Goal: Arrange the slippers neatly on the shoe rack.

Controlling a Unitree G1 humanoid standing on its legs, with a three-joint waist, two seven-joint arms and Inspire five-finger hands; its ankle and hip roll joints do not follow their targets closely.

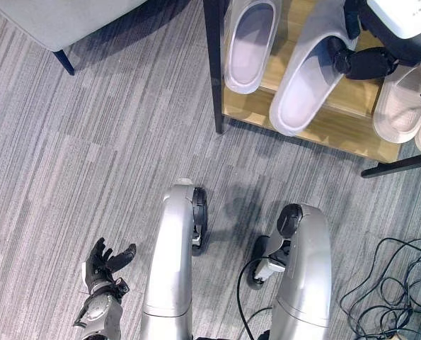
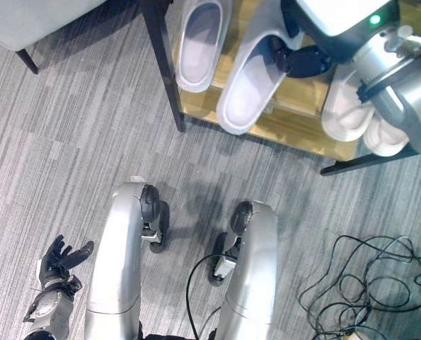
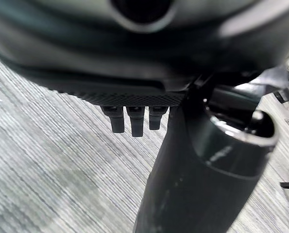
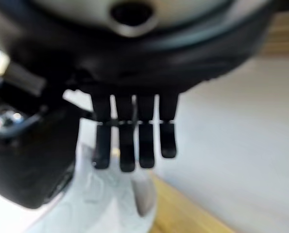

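Observation:
A wooden shoe rack (image 1: 337, 127) with a black frame stands at the top right. A pale slipper (image 1: 251, 42) lies straight on its shelf at the left end. Beside it a second pale slipper (image 1: 306, 78) lies slanted, its heel over the shelf's front edge. My right hand (image 1: 362, 62) is at that slipper's right rim with fingers curled on it; the right wrist view shows my fingers (image 4: 127, 145) over the white slipper (image 4: 110, 199). Two cream slippers (image 1: 401, 106) sit at the shelf's right end. My left hand (image 1: 104, 265) hangs low at the left over the carpet, fingers relaxed.
A grey seat (image 1: 54, 18) with a dark leg (image 1: 64, 62) stands at the top left. The rack's black post (image 1: 214, 64) marks its left end, and a black bar (image 1: 398, 166) juts out at its right. Grey striped carpet (image 1: 90, 156) covers the floor.

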